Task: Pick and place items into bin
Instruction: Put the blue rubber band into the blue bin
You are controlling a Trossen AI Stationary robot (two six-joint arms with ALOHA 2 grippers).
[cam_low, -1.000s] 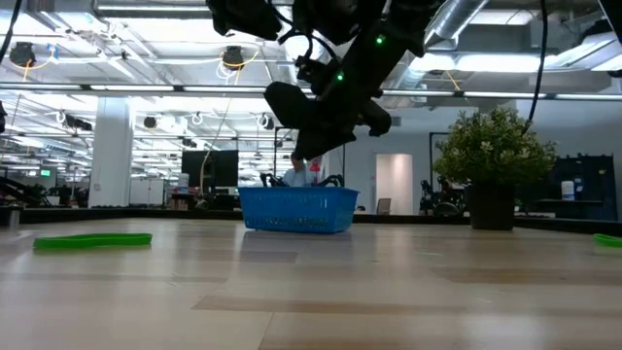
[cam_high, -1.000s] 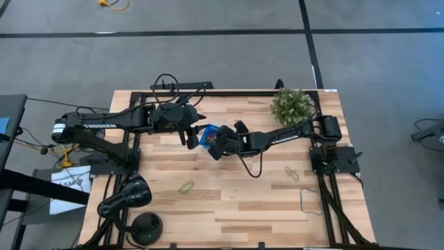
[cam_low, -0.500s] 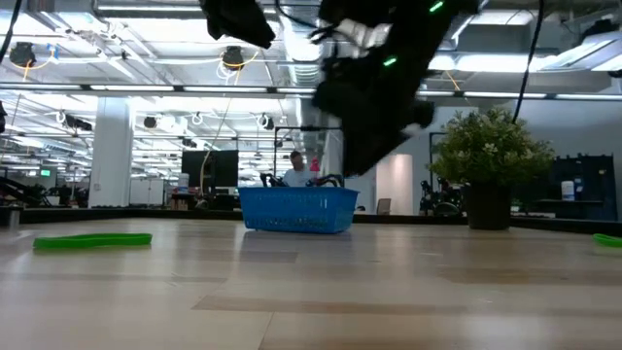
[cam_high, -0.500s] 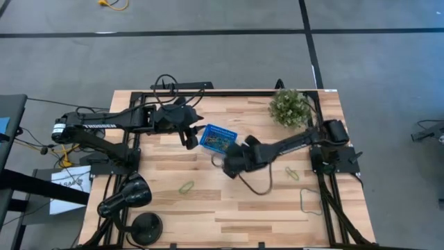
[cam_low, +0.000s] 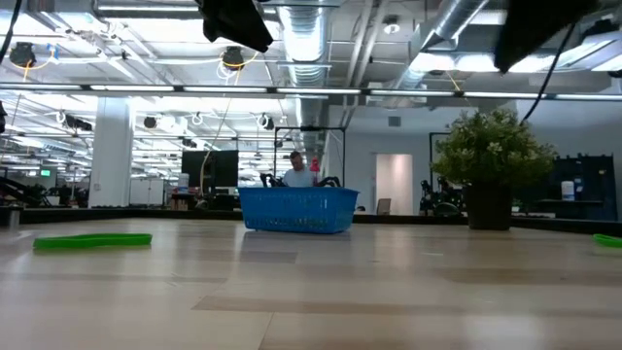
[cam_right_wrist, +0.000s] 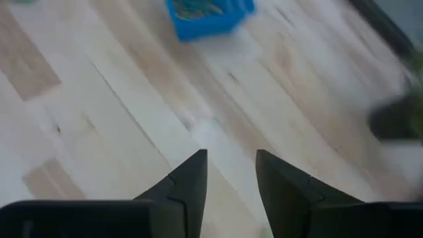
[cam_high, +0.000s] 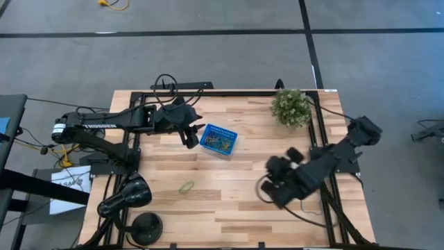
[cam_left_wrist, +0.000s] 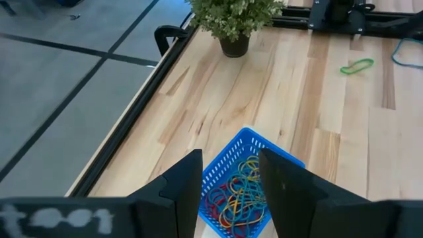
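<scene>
The blue mesh bin (cam_high: 219, 140) stands on the table's far middle and holds a tangle of red, yellow, green and blue loops (cam_left_wrist: 239, 198). One green loop (cam_high: 186, 187) lies flat on the wood nearer the near edge, left of centre. My left gripper (cam_high: 189, 137) hovers open just left of the bin (cam_left_wrist: 246, 173), empty. My right gripper (cam_high: 276, 189) is open and empty above the table's near right part, well away from the bin (cam_right_wrist: 208, 14). The low view shows the bin (cam_low: 296, 209) and a green loop (cam_low: 92, 239).
A potted plant (cam_high: 290, 106) stands at the far right corner. The left wrist view shows a green loop (cam_left_wrist: 357, 65) and a bluish loop (cam_left_wrist: 410, 49) on the right side of the table. A lamp-like black stand (cam_high: 132, 198) sits at the near left corner.
My right gripper has swung quickly from above the bin toward the table's near right, across the bare wood. The bin and the green loop near the left have stayed put.
</scene>
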